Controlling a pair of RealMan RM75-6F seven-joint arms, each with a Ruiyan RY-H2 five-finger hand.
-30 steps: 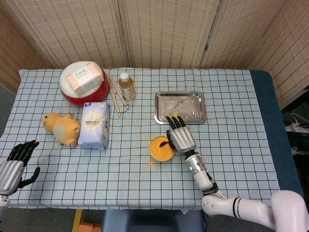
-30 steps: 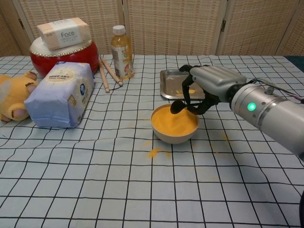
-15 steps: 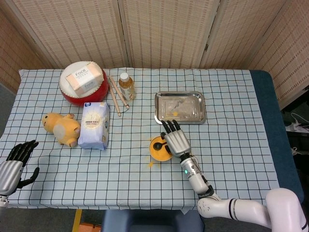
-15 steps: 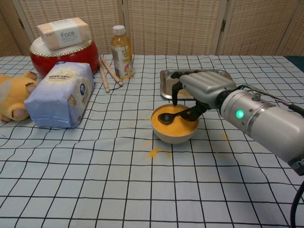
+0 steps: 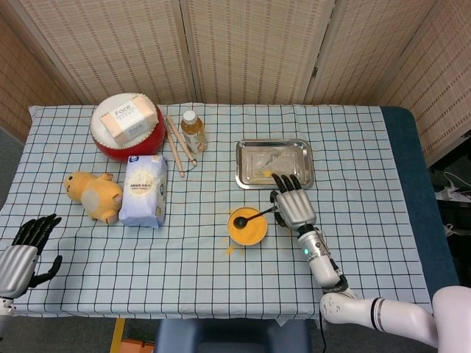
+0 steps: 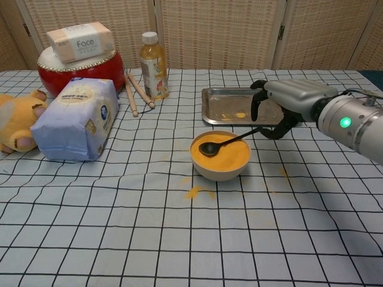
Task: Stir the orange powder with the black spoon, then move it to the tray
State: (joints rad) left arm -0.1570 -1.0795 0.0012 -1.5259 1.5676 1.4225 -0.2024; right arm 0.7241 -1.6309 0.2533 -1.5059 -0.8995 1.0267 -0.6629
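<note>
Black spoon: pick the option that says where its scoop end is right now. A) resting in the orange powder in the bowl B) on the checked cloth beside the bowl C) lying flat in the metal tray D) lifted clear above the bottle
A: the black spoon has its scoop end in the orange powder inside the bowl, while the right hand is beside the handle end.

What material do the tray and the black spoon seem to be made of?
The tray: probably stainless steel or similar polished metal, since its silver surface is shiny and reflective. The black spoon, resting in the bowl: likely plastic, being uniformly black with little shine, though coated metal cannot be excluded.
</note>
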